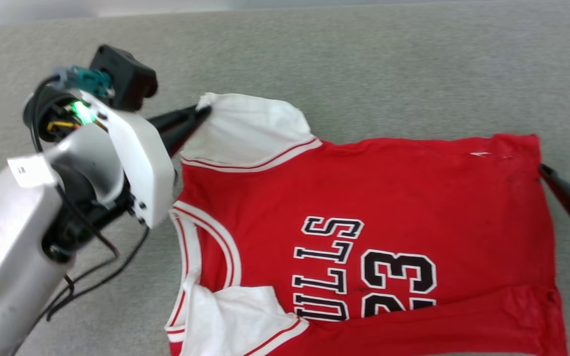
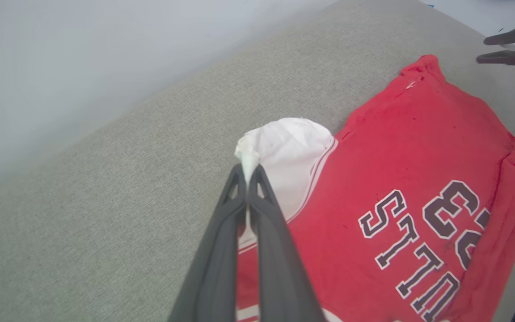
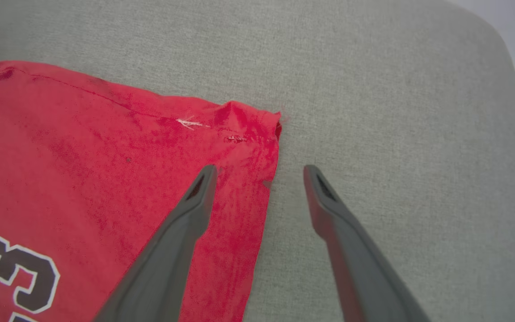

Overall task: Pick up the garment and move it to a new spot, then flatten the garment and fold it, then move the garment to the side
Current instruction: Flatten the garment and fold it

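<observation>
**Item 1. Grey fabric surface** (image 1: 364, 59). Carries everything; its far edge runs along the top of the head view.

**Item 2. Garment** (image 1: 389, 188). Red jersey, lettering up, spread across the middle of the surface. The collar lies toward the left edge and the hem toward the right. The near part is cut off by the frame, and the near sleeve is rumpled.

**Item 3. Left gripper** (image 2: 248, 172). Jaws pinched closed on the tip of the far white sleeve (image 1: 245, 131).

**Item 4. Right gripper** (image 3: 259, 172). Jaws wide apart and holding nothing. One finger is over red cloth, the other over bare surface, just short of the far hem corner (image 3: 257, 123).

**Step, judged:** folding, with the far edge being taken up.

**Next move calls for:** the right jaws to reach slightly forward and close on that hem corner. Both arms then draw apart evenly so the sleeve does not slip free.
</observation>
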### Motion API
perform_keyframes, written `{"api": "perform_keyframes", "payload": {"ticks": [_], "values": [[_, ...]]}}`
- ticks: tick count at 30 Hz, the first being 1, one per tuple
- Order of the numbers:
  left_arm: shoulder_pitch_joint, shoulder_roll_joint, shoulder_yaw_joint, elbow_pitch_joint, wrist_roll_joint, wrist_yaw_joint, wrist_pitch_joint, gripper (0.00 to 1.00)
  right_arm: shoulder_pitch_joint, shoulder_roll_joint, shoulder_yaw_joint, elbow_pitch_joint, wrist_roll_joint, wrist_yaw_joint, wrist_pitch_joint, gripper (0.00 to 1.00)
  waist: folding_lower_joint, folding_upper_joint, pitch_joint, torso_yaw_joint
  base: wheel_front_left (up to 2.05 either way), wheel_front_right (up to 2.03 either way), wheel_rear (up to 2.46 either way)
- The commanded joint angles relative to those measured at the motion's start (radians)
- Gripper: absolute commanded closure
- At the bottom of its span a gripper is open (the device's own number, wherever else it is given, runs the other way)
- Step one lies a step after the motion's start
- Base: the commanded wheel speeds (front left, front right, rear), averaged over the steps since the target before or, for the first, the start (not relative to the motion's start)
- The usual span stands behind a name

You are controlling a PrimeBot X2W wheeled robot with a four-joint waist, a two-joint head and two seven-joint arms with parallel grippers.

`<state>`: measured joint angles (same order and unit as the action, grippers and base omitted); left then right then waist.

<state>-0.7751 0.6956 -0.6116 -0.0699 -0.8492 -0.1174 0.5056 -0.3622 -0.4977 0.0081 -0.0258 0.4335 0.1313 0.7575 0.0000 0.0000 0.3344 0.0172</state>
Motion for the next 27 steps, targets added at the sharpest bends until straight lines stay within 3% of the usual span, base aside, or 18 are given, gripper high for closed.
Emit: {"api": "perform_keyframes", "payload": {"ticks": [1, 6, 10, 25, 26, 27], "values": [[0.02, 0.0, -0.001, -0.034, -0.004, 0.01, -0.008, 1.0, -0.03, -0.018, -0.008, 0.015, -0.006, -0.001, 0.043, 0.0, 0.0, 0.0, 0.018, 0.033, 0.0, 0.0, 0.0], [0.067, 0.01, -0.003, -0.163, 0.002, 0.043, -0.017, 1.0, -0.106, -0.03, -0.018, 0.073, -0.026, -0.001, 0.179, 0.0, 0.0, 0.0, 0.053, 0.083, 0.0, 0.0, 0.0], [0.103, -0.009, -0.008, -0.227, -0.008, 0.062, -0.036, 1.0, -0.142, -0.049, -0.016, 0.122, -0.047, -0.001, 0.224, 0.0, 0.0, 0.0, 0.077, 0.118, 0.0, 0.0, 0.0], [0.14, -0.039, -0.036, -0.259, -0.01, 0.059, -0.073, 1.0, -0.11, -0.03, 0.026, 0.278, -0.102, 0.0, 0.182, 0.0, 0.0, 0.0, 0.114, 0.188, 0.0, 0.0, 0.0], [0.142, -0.039, -0.038, -0.257, -0.011, 0.058, -0.076, 1.0, -0.103, -0.03, 0.031, 0.285, -0.1, 0.0, 0.179, 0.24, 0.0, 0.0, 0.114, 0.19, 0.0, 0.0, 0.0], [0.144, -0.037, -0.04, -0.253, -0.008, 0.057, -0.077, 1.0, -0.098, -0.03, 0.037, 0.29, -0.097, 0.001, 0.176, 0.72, 0.0, 0.0, 0.112, 0.191, 0.0, 0.0, 0.0]]}}
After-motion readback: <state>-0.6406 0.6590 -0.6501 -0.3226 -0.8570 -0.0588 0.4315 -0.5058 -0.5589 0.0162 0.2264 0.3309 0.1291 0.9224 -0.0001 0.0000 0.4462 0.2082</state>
